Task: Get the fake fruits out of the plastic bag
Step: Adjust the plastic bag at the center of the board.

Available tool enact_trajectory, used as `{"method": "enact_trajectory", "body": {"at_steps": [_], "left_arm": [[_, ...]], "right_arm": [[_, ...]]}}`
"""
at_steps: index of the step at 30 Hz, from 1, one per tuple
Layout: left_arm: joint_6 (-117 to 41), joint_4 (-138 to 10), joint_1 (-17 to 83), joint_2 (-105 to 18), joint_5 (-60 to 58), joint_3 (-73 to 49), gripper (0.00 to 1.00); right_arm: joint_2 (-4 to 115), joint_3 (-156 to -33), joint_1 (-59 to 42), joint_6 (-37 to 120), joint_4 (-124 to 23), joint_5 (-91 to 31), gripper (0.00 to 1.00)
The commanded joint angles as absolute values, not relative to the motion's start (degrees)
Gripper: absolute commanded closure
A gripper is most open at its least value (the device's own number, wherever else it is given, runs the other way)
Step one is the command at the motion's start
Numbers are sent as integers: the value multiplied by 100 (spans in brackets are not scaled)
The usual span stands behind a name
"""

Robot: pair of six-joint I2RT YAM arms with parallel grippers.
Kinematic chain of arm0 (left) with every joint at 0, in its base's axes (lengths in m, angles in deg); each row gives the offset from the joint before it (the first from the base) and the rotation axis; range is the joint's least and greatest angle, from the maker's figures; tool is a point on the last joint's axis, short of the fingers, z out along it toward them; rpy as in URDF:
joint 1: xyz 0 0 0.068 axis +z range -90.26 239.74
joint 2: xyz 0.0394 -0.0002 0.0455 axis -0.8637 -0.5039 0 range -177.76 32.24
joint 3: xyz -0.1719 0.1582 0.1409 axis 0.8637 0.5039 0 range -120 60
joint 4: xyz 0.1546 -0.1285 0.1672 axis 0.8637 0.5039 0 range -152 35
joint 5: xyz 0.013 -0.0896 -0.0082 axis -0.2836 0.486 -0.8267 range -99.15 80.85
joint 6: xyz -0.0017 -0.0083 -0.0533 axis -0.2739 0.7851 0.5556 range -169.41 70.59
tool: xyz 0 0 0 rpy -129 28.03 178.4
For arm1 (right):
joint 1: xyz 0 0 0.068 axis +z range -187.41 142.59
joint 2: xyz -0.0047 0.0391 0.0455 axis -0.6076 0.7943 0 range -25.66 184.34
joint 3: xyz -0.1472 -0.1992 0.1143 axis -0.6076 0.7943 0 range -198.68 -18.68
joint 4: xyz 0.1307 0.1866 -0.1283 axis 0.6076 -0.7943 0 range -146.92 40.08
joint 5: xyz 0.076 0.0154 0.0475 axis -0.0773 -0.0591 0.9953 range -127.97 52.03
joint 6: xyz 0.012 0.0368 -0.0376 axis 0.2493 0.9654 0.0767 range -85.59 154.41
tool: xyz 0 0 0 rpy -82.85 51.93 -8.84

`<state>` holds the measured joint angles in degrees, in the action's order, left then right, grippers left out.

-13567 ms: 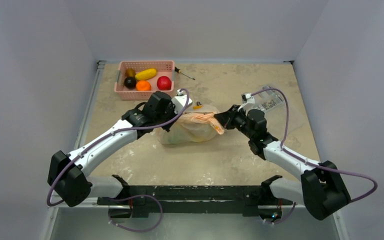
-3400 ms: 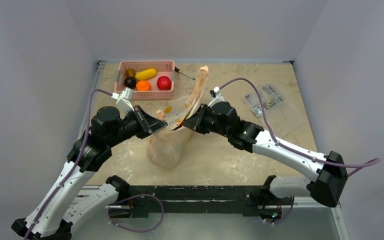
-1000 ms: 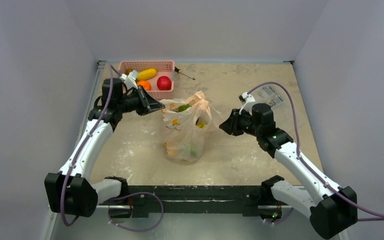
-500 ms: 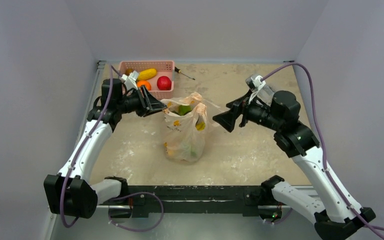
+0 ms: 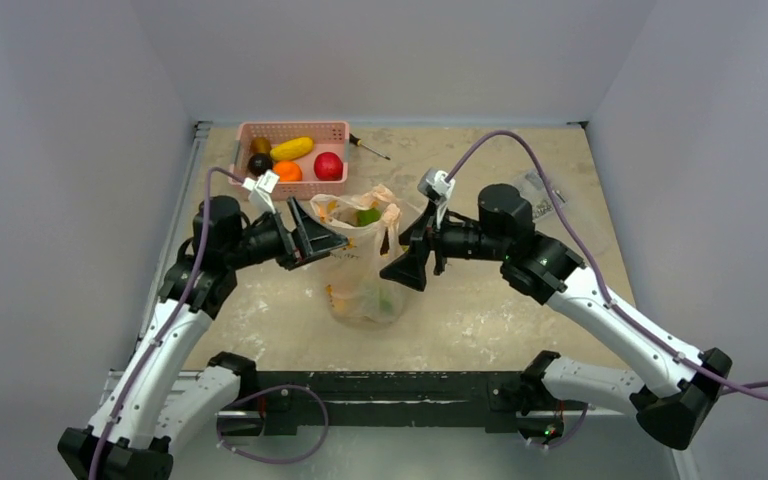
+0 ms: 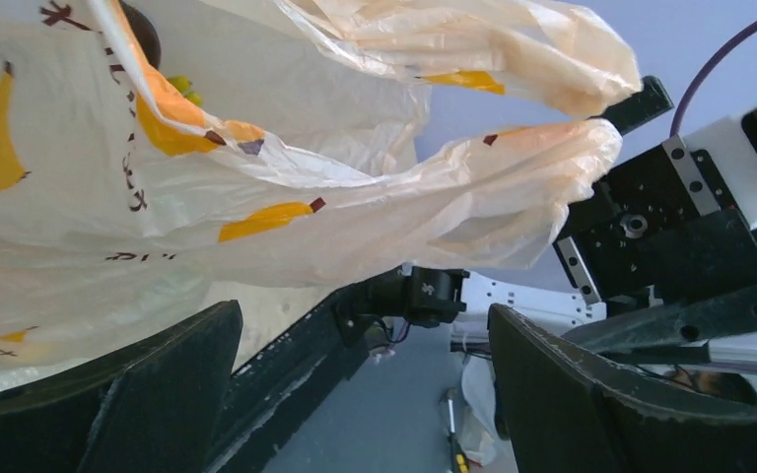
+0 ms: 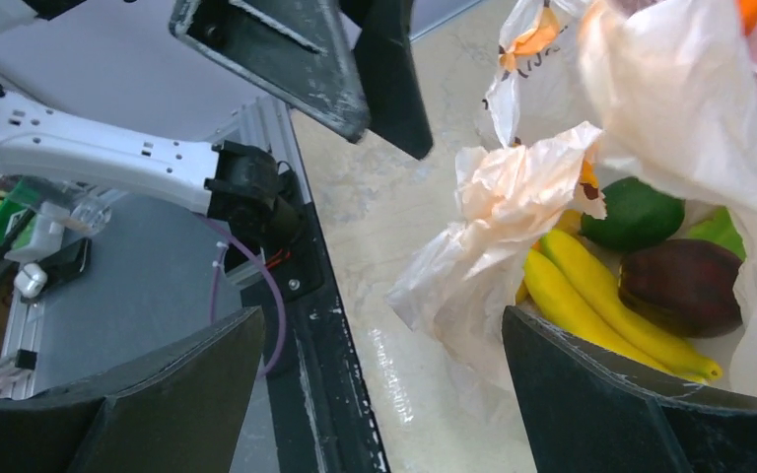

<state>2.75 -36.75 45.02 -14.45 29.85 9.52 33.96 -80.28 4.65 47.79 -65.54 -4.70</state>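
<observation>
The plastic bag (image 5: 364, 268) stands upright mid-table, its mouth slack and open. Inside it show a yellow banana bunch (image 7: 591, 292), a dark maroon fruit (image 7: 684, 282) and a green fruit (image 7: 634, 214); the green one (image 5: 368, 216) and the dark one peek out in the top view. My left gripper (image 5: 318, 240) is open at the bag's upper left edge, holding nothing. In its wrist view the bag (image 6: 286, 187) hangs above the empty gap of the left gripper (image 6: 362, 325). My right gripper (image 5: 407, 262) is open just right of the bag. A crumpled handle (image 7: 517, 192) lies ahead of the right gripper (image 7: 382, 320), untouched.
A pink basket (image 5: 290, 130) at the back left holds an orange ball, a red apple, a yellow fruit and dark fruits. A screwdriver (image 5: 370, 147) lies beside it. A clear packet (image 5: 545, 188) sits at the back right, partly behind the right arm.
Both grippers have opened and let go of the bag. The right arm swung in and up to the bag's right side; the left gripper rose close to its left edge. The bag stays standing.
</observation>
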Motion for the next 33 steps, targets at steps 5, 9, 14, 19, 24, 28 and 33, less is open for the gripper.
{"method": "enact_trajectory", "body": {"at_steps": [5,9,14,19,24,28,33], "left_arm": [[1267,-4217,4181,-2180,2254,847,2],[1488,-4214,4181,-2605,2172,748,6],[1613,-4429,4181,-2776,2137,697,25],[1701,-4484,4172,-2707,2028,799,17],[1757,-4635,4172,-2856,1985,824,19],[1838,-4789,4173,-2858,1957,844,15],[1717,-4214,4172,-2297,1754,880,6]], "right_arm": [[3563,-8440,1126,4609,-6490,-1766,19],[3605,-8480,1259,4576,-6625,-2335,37],[3783,-8715,1392,4408,-6911,-3359,43],[3902,-8956,1672,4330,-7077,-4232,35],[3964,-8989,1914,4205,-7004,-4162,53],[4017,-9050,2334,3845,-7024,-4113,79],[3851,-8947,2569,3698,-7046,-4245,92]]}}
